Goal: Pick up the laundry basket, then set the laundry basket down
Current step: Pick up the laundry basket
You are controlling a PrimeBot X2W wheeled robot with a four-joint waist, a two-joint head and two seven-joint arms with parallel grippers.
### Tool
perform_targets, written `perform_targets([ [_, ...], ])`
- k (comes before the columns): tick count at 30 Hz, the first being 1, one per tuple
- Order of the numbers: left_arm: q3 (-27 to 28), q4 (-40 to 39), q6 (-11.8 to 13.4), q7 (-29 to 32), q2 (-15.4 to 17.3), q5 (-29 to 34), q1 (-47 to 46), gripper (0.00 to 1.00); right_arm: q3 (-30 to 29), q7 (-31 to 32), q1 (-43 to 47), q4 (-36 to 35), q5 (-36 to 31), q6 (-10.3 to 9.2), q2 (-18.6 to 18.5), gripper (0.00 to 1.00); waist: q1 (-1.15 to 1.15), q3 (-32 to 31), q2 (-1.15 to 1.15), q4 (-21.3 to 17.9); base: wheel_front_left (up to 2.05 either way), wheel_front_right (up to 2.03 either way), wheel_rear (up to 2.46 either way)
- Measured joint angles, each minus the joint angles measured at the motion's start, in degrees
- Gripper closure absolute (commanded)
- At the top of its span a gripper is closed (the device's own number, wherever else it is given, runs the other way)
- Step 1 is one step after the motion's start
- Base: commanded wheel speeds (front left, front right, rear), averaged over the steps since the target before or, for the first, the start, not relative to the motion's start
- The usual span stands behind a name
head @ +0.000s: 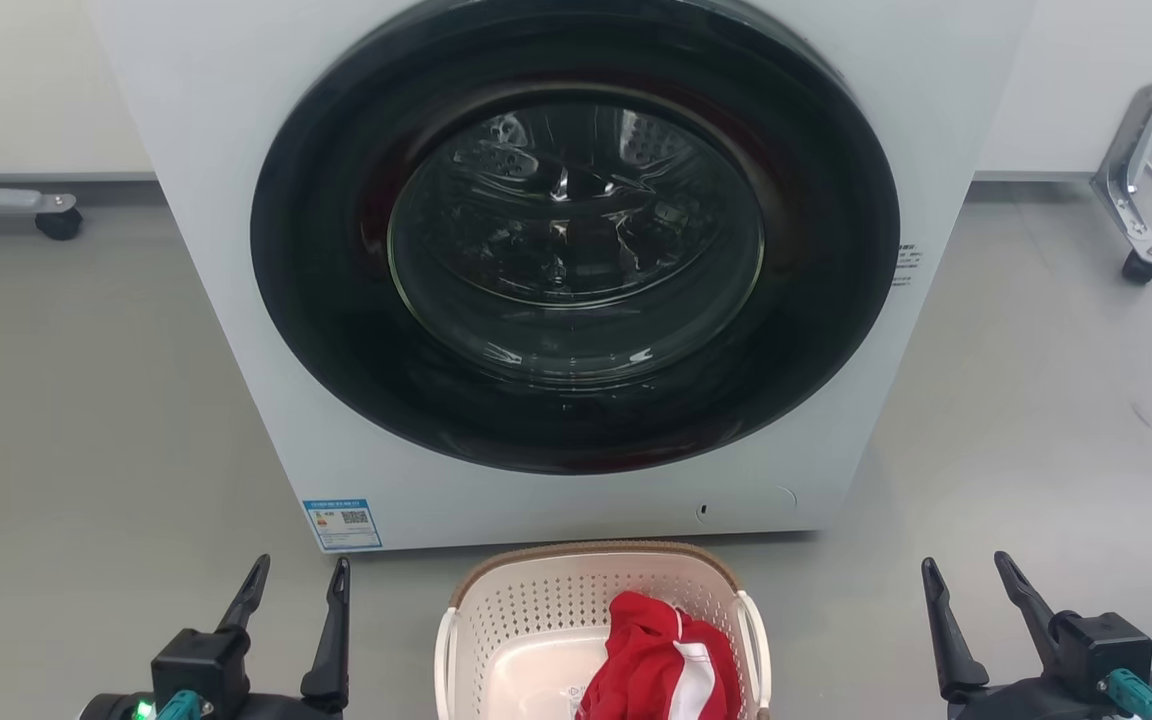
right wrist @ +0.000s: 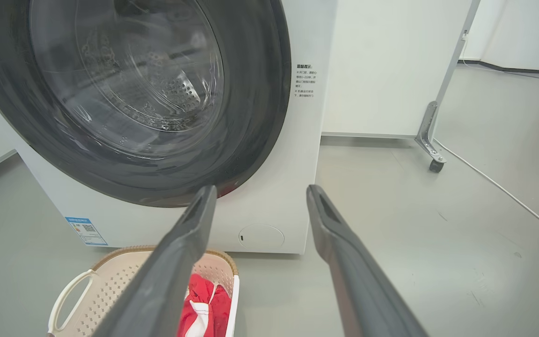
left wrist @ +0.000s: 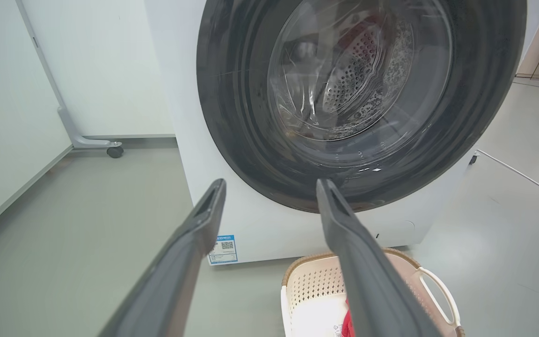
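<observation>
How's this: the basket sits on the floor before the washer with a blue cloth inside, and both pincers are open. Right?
Not quite. The cloth in the basket is red and white, not blue; the head view shows it. The rest holds: the basket sits on the floor before the washer, and the left pincer and right pincer are open.

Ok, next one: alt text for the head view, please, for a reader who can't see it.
A cream laundry basket holding a red and white garment sits on the grey floor in front of a white washing machine with its round door shut. The left gripper and right gripper are open, low on either side of the basket, touching nothing.
</observation>
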Motion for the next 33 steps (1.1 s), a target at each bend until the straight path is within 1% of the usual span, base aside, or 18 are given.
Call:
perform_targets([
  [9,0.01,-1.55,0.01,0.49,0.0,0.03,-0.26,0.0,-0.42,0.0,-0.21,-0.78,0.14,-0.02,0.13,0.0,0.0,3.34,0.0,-0.1,0.0,0.0,0.0],
  [15,0.29,-2.21,0.01,0.82,0.0,0.03,-2.55,0.0,-0.63,0.01,-2.4,-1.12,0.14,-0.26,0.42,0.0,0.0,6.79,0.0,-0.1,0.0,0.0,0.0],
  [22,0.4,-3.15,0.01,1.21,-0.38,0.01,-4.66,0.0,-0.92,0.08,-4.93,-1.31,0.14,-0.48,0.85,0.0,0.01,11.73,0.0,-0.13,0.0,0.0,0.0],
  [27,0.37,-3.32,0.0,1.33,-1.26,0.0,-7.2,0.0,-1.36,0.15,-6.78,-1.4,0.14,-0.52,0.89,0.0,0.01,15.67,0.0,-0.15,0.0,0.0,0.0],
  [33,0.63,-3.3,-0.08,1.49,-1.3,-0.05,-9.22,0.0,-1.34,0.18,-9.7,-1.66,0.05,-0.65,0.96,0.0,0.01,20.61,0.01,-0.18,0.0,0.0,0.0],
])
